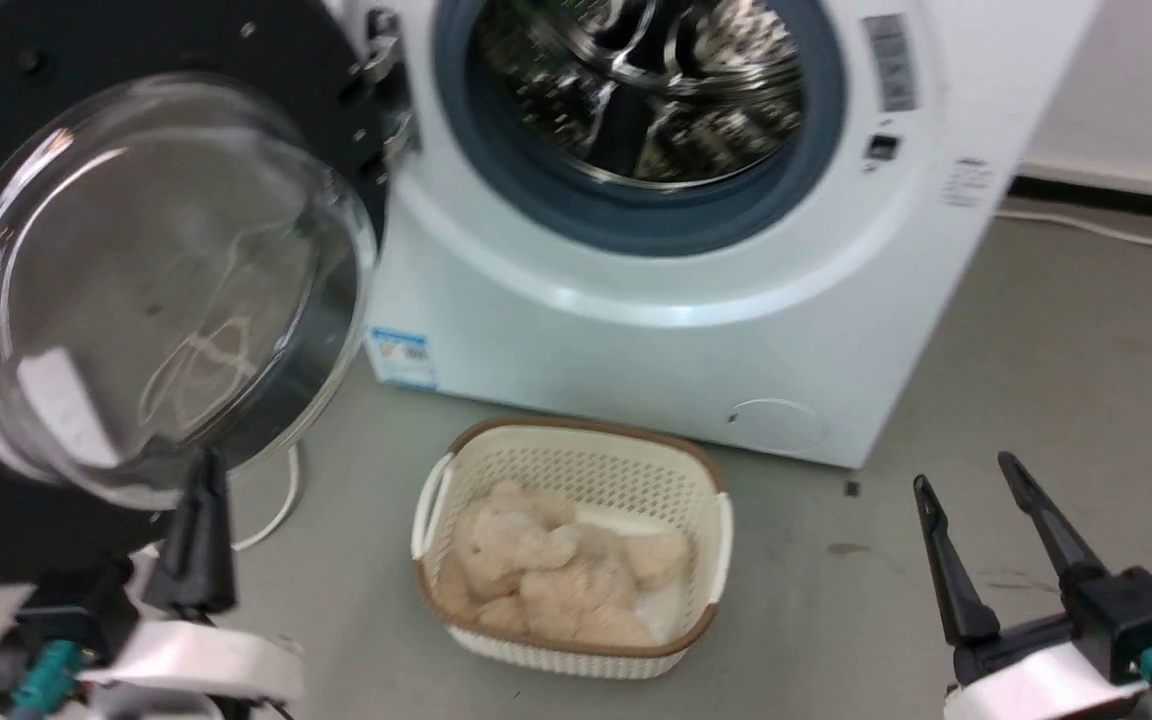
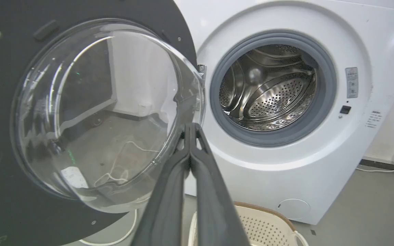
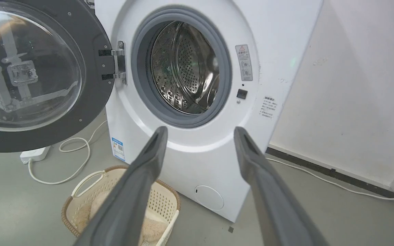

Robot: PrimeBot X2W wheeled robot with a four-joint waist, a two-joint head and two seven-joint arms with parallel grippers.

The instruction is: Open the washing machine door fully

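washing machine door (image 1: pixel 146 280) swung wide, left edge cut off; left gripper (image 2: pixel 191 127) closed, empty; right gripper (image 1: pixel 966 473) spread, empty

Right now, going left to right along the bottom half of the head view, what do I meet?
left gripper, fingers shut → cream basket holding a fluffy beige item → right gripper, fingers open
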